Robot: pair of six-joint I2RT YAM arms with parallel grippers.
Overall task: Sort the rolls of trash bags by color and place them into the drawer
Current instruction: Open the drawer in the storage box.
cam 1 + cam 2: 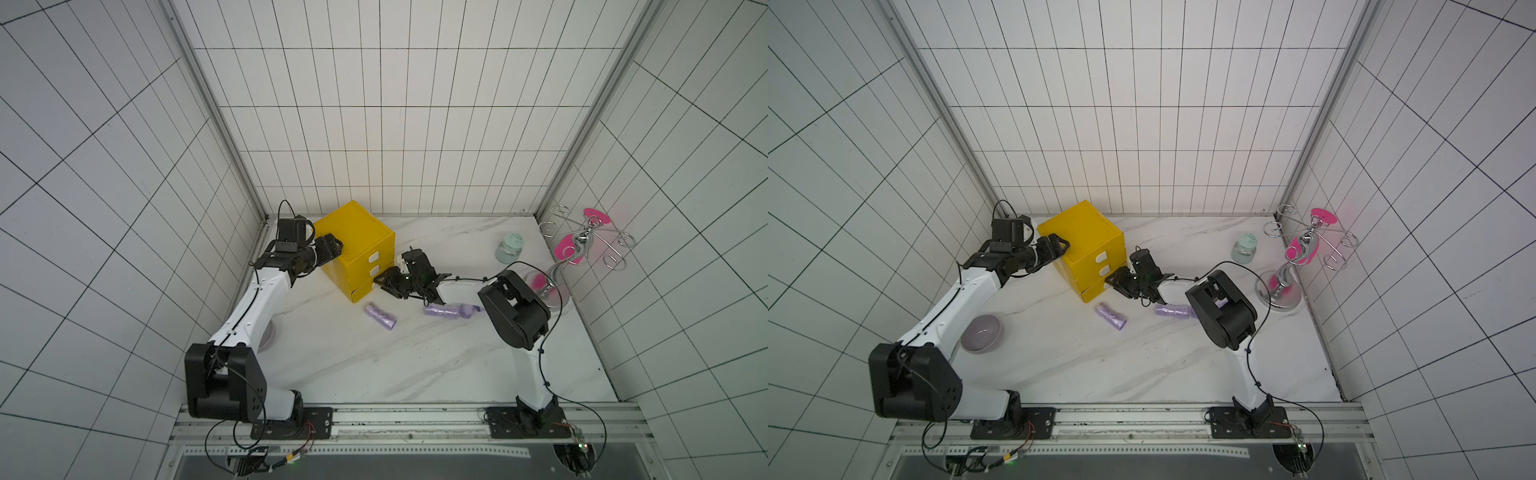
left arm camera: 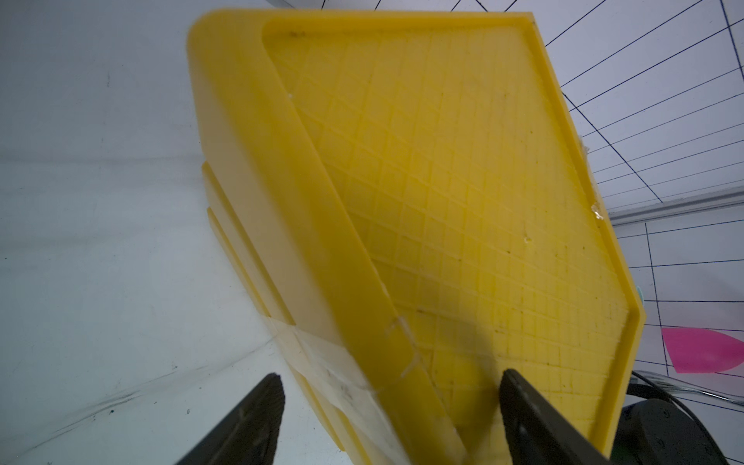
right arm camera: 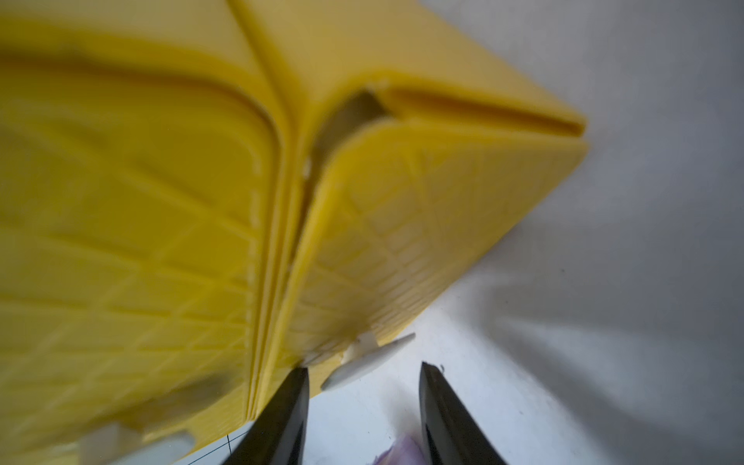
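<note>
The yellow drawer cabinet (image 1: 355,245) has three white-handled drawers; its bottom drawer (image 1: 362,292) stands slightly ajar. Three lilac rolls of trash bags lie on the table in front: one (image 1: 380,316) alone, two (image 1: 442,311) (image 1: 467,311) end to end, partly under my right arm. My left gripper (image 1: 334,245) (image 2: 390,374) is open, its fingers straddling the cabinet's top left edge. My right gripper (image 1: 384,282) (image 3: 364,366) is open at the bottom drawer's front. The white handle (image 3: 370,358) sits just beyond its fingertips, and a lilac roll (image 3: 402,453) shows below them.
A pale green jar (image 1: 509,247) stands at the back right. A chrome stand with pink discs (image 1: 582,241) is by the right wall. A lilac bowl (image 1: 982,332) sits under my left arm. Tiled walls close in the table on three sides.
</note>
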